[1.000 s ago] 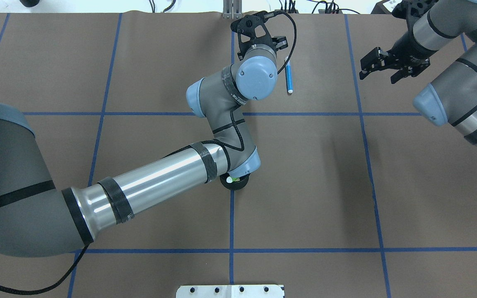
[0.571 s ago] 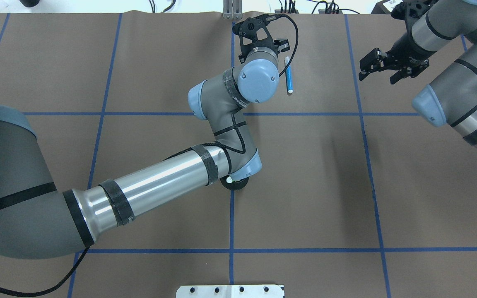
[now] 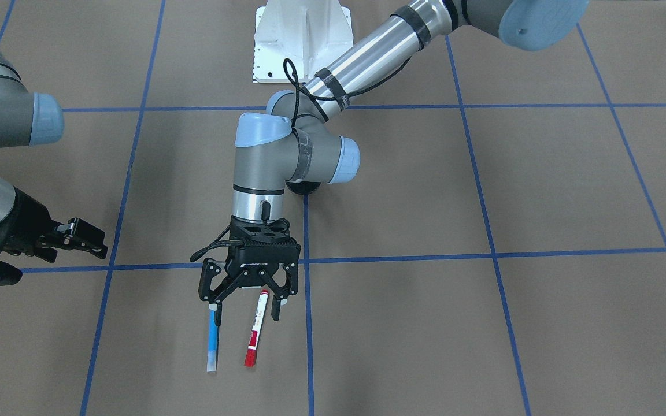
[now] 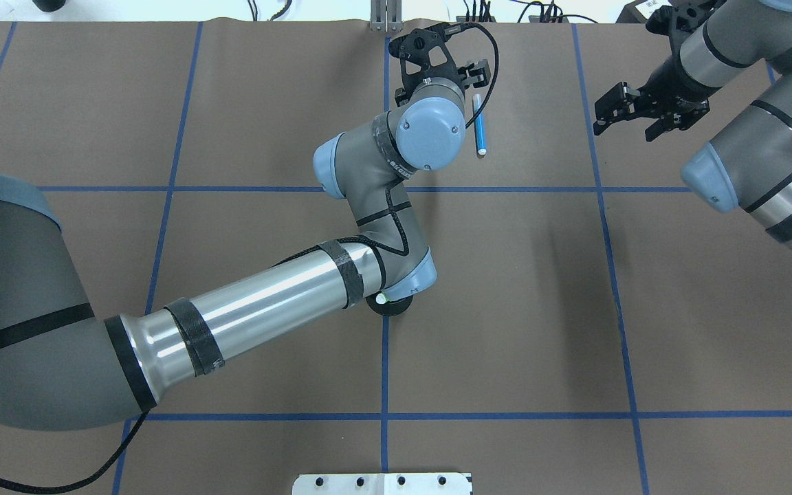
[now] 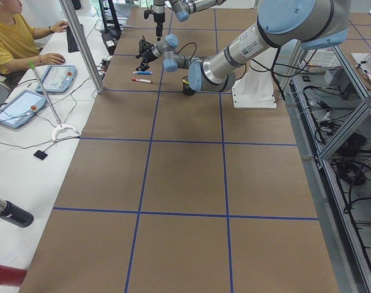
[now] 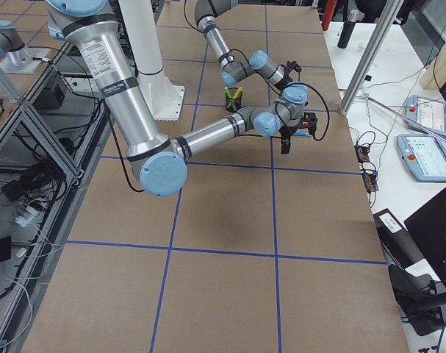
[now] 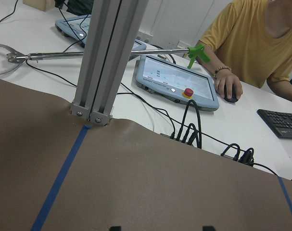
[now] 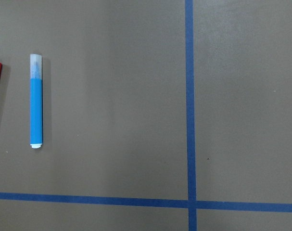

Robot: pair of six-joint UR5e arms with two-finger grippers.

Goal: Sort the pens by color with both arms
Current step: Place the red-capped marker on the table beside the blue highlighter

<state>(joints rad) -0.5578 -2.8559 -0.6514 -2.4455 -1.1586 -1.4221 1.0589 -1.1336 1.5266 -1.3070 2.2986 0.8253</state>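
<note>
The red pen point(image 3: 256, 328) lies flat on the brown table cover point(image 4: 506, 309), in the far middle part, close to the edge on the operators' side. The blue pen point(image 3: 213, 341) lies just beside it, almost parallel, and the two do not touch. Two more pens point(image 6: 234, 92) stand in the black mesh cup point(image 6: 234, 98), which sits under the forearm of the left arm.

The left gripper point(image 3: 246, 316) hangs over the two lying pens, fingers spread wide and holding nothing. From the front, the near end of the red pen shows between the fingers, while one finger point(image 3: 216, 309) overlaps the end of the blue pen. The right gripper point(image 4: 624, 128) hovers well apart on the robot's right, also spread and holding nothing.

I judge that the next step is to go down on the red pen. The danger is the blue pen: if that finger comes down on it, it can roll the pen away or block the descent. A grip near the pen's end can also let it tilt.

The aluminium post point(image 4: 383, 15) and the cables point(image 7: 191, 130) stand just behind the far edge, so there is little room forward. Toward the robot and to both sides, the cover offers much free room.
</note>
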